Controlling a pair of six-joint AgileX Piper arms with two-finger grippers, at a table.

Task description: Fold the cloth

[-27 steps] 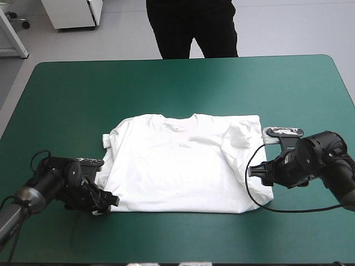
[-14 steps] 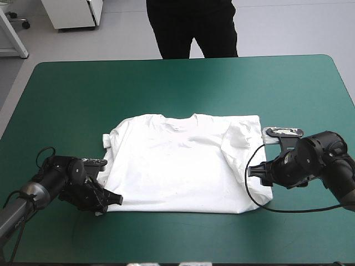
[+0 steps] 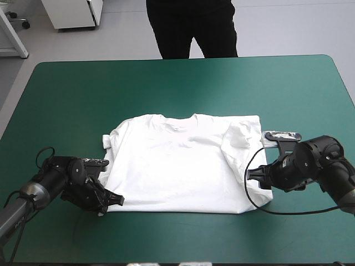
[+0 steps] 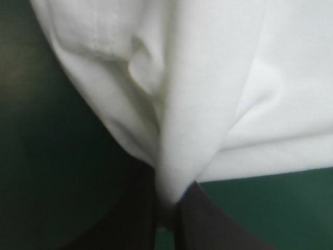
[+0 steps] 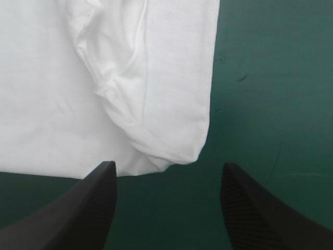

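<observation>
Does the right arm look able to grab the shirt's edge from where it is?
Probably yes. The right gripper has its jaws open, and a corner of the T-shirt lies below them on the cover. Nothing stands in the way; a move down should do.

T-shirt (image 4: 208, 104): blurred, cut off | left fingers (image 4: 208, 232): tips hidden in fold
</observation>
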